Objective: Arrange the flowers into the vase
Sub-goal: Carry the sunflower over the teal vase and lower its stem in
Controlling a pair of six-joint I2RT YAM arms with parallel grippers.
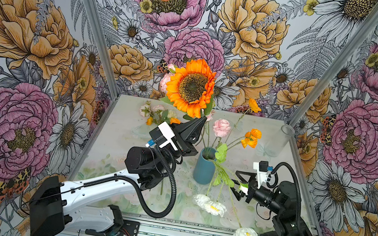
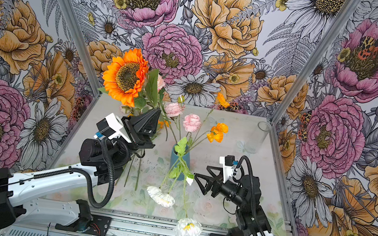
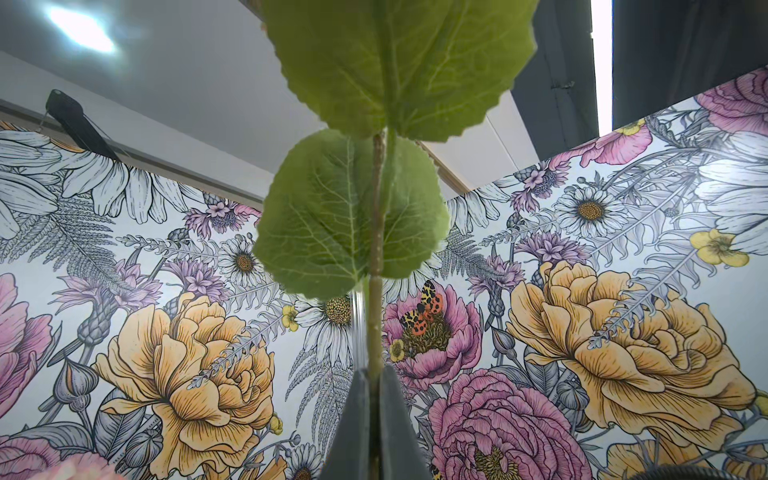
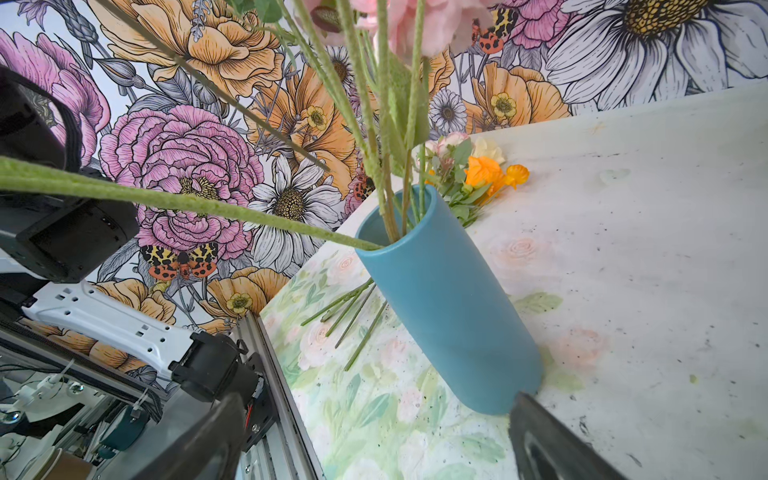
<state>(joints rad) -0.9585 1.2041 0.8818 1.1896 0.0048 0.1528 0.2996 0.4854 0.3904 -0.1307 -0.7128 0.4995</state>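
Left claw point(image 1: 202, 121) is clenching the big orange sunflower point(image 1: 192, 86), right claw point(image 1: 236, 185) gaping; several flowers point(image 1: 221, 127) are sitting in the tall blue vase point(image 1: 204, 169), 1 loose bunch point(image 1: 157, 114) waiting

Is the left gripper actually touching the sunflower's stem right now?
Touching. The left wrist view shows the sunflower stem pinched between the left gripper's shut fingers.

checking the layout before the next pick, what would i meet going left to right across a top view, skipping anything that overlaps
loose bunch of small flowers lying on the table → blue vase → pair of orange blooms → clear glass
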